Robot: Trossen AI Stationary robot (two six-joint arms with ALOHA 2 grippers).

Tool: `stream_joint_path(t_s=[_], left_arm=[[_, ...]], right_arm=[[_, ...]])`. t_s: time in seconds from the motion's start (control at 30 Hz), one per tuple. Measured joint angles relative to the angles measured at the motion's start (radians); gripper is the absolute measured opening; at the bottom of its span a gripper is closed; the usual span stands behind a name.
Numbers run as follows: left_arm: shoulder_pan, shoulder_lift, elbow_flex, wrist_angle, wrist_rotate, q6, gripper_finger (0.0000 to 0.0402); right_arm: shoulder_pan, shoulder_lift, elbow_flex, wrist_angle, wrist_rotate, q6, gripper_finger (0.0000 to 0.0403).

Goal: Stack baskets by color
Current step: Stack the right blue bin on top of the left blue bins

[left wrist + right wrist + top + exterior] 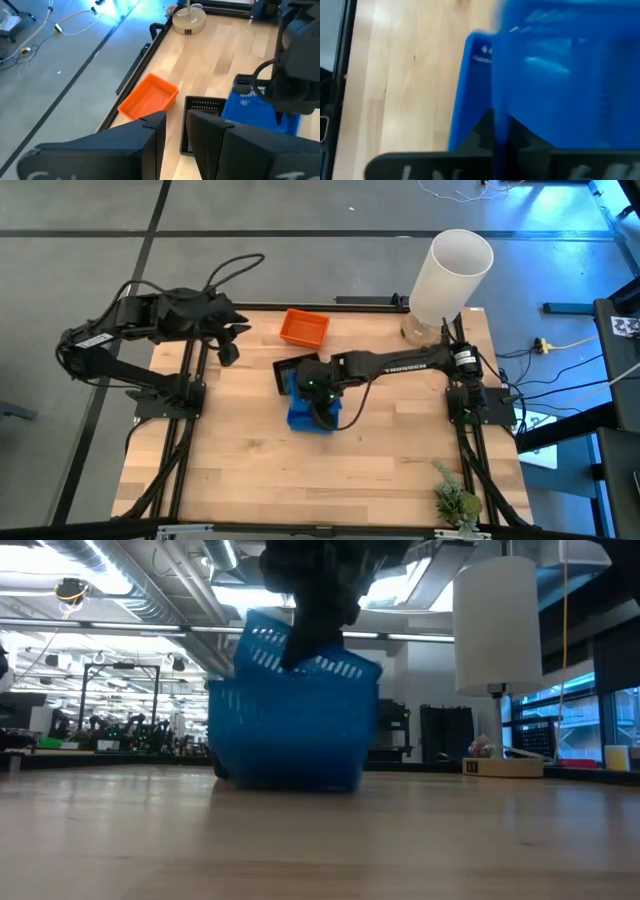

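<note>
Mid-table, a blue basket (290, 740) stands on its bottom. A second blue basket (310, 665) sits tilted on top of it, with my right gripper (312, 635) shut on it from above. Just beyond them lies a black basket (287, 368), partly under the right arm. An orange basket (304, 327) rests flat near the table's far edge. My left gripper (230, 348) hangs in the air at the far left, away from all the baskets. Its fingers (155, 135) are slightly open with nothing between them. My right gripper pinches one side wall of the upper blue basket (501, 112) between its two fingers, one finger on each face of the wall. The fingers come slanting down from above. The basket is tilted, and its lower part meets the blue basket (470, 80) beneath.
A tall white cylinder (450, 270) on a round wooden base stands at the far right corner. A small green plant (455, 502) sits at the near right corner. Bare wood (250, 470) spreads over the near half of the table.
</note>
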Motion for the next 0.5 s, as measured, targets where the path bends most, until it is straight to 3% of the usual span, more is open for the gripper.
stream_joint_path(t_s=[0.5], left_arm=[[0.000,0.000,0.000,-0.002,0.000,0.027,0.0067]], right_arm=[[0.021,-0.001,0.038,-0.027,0.019,0.094,0.0000]])
